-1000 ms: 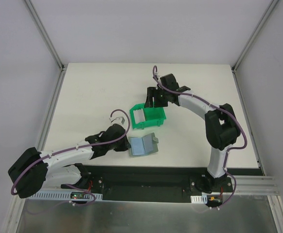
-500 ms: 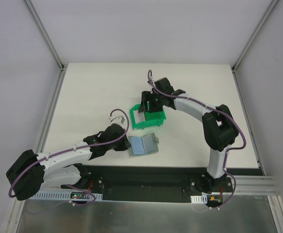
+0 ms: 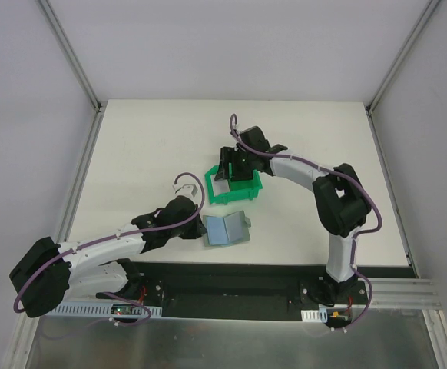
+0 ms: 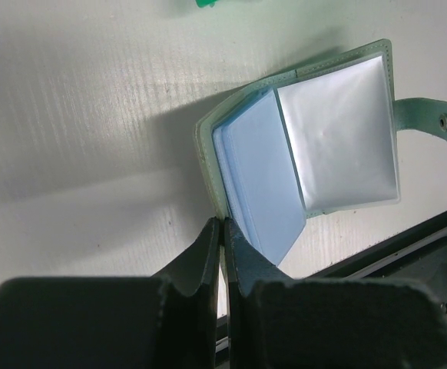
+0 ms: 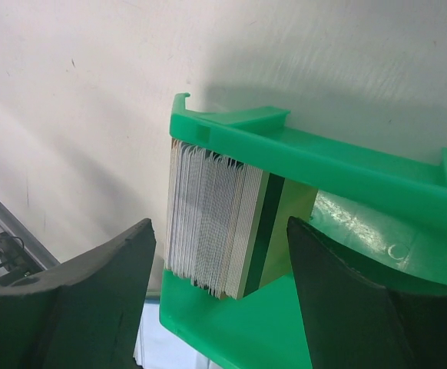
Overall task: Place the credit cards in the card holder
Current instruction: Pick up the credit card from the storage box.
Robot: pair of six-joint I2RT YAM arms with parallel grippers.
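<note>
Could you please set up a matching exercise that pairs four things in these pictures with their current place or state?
Things:
1. card holder
2. cards
3. left tool
4. right tool

Places or states:
A. open, one finger on each side of the stack
B. lying open on the table
C. standing on edge in the green bin
D. pinched shut at the card holder's edge

Pairs: 1-B; 2-C; 3-D; 4-A
</note>
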